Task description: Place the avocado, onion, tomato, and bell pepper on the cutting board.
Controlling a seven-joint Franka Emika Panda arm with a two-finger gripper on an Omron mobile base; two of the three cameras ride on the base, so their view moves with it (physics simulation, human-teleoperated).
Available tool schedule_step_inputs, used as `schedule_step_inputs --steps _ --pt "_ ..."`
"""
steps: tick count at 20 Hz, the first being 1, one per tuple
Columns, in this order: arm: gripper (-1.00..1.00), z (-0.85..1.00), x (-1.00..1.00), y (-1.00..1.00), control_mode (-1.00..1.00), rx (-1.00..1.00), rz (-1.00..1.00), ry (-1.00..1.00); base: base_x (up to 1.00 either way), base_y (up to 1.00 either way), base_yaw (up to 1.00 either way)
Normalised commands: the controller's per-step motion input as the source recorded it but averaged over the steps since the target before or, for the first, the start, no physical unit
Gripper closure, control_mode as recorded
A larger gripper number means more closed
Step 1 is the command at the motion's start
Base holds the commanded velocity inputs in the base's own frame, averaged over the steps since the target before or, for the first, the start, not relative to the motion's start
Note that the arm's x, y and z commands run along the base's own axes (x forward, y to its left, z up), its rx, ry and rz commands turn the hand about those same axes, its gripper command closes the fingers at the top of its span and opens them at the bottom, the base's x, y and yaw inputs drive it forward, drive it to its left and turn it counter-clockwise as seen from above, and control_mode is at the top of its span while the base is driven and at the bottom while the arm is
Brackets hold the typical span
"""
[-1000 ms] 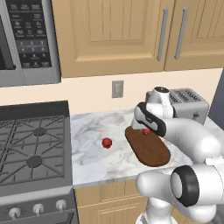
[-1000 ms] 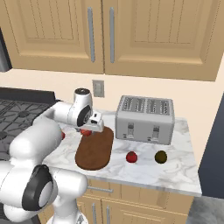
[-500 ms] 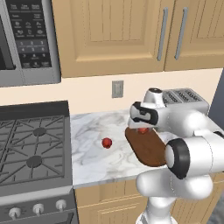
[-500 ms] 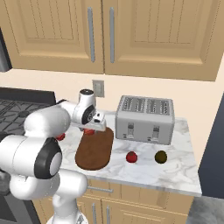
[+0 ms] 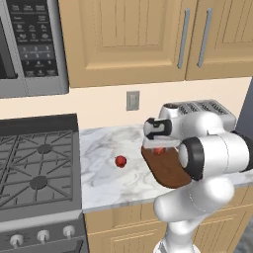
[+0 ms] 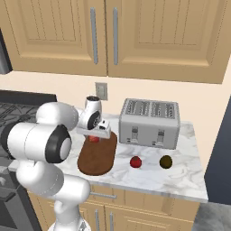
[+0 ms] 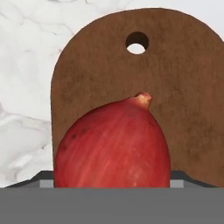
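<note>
Marble counter (image 6: 180, 169); pincer (image 6: 95, 135) over cutting board (image 6: 97, 158), red onion (image 7: 113, 146) between its jaws.

Red onion (image 7: 113, 144), reddish-brown cutting board (image 7: 183, 100), white-grey marbled counter (image 7: 22, 65).

Arm body: glossy white rounded link shells, bulbous at the joints, smooth with no visible screws, cables or markings. Joints show as dark grey to black rings and round end caps between white segments; one large dark disc cap faces the camera in each base view. Wrist section is a white cylinder with a dark circular cap. The hand (image 6: 100, 131) is a pale flat block with a dark patch. Base column is white and rounded.
</note>
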Motion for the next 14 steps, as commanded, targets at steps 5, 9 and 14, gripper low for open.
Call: schedule_step_inputs --steps 5,9,14 --pt "1.00 -0.31 0.00 0.00 -1.00 0.00 0.00 0.00 0.00 0.00 0.00" --pt "1.00 -0.30 0.00 0.00 -1.00 0.00 0.00 0.00 0.00 0.00 0.00" --pt "-1.00 -0.15 0.00 0.00 -1.00 0.00 0.00 0.00 0.00 0.00 0.00"
